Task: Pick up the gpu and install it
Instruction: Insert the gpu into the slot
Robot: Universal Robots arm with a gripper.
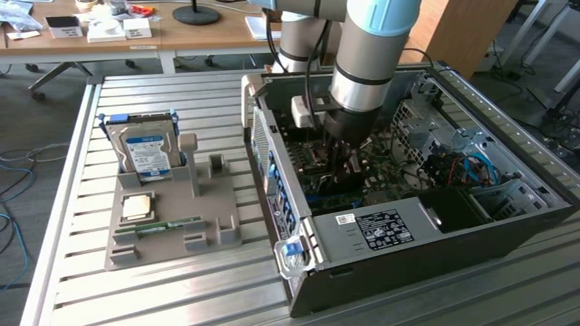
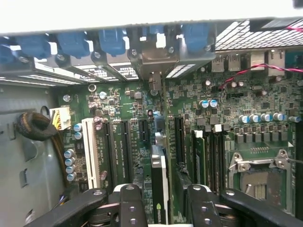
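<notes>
i have the arm reaching down into the open computer case [image 1: 507, 224], which fills the right half of the exterior frame. the gripper [image 1: 347, 178] sits low inside it, near the centre of that frame, just above the green motherboard [image 1: 385, 178].

in the wrist picture the two black fingers [image 2: 130, 208] stand apart at the bottom edge, and the gpu [image 2: 160, 187] rises between them, seen edge-on as a thin dark card with a pale strip along it. there is a visible gap on each side of the card, so i read the tool as released: part open and not clamping the card. the gpu stands upright on the motherboard [image 2: 213, 142], lined up with the long slots [image 2: 124, 146] in the lower middle of the frame, its far end pointing toward the metal bracket [image 2: 154, 61] at the case's rear wall near the top centre. whether it is fully seated in its slot i cannot tell.

a row of blue clips [image 2: 111, 42] runs along the top of the wrist frame, and a white slot [image 2: 90, 151] stands left of the card.

back in the exterior view, on the slatted table [image 1: 181, 299], a grey holder tray [image 1: 176, 234] sits at centre left. a hard drive [image 1: 145, 153] with a blue-white label stands upright in its upper part, and a narrow green memory stick [image 1: 168, 225] lies flat lower down.
</notes>
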